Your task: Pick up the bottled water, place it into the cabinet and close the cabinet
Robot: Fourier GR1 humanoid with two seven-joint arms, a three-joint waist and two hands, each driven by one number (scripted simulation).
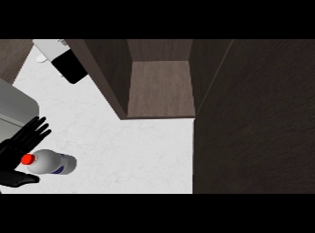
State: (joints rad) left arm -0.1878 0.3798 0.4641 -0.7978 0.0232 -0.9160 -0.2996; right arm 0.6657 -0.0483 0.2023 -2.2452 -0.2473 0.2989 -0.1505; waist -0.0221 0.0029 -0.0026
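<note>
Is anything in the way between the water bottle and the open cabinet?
No, nothing visible is. The water bottle stands on the white counter next to the left hand. From there, bare counter runs up and right to the open cabinet, whose door is swung aside to the right.

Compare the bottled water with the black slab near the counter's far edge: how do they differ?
The bottled water is rounded, white with a red cap and sits beside the left hand; the black slab is flat, dark and far from that hand. Both rest on the white counter.
</note>
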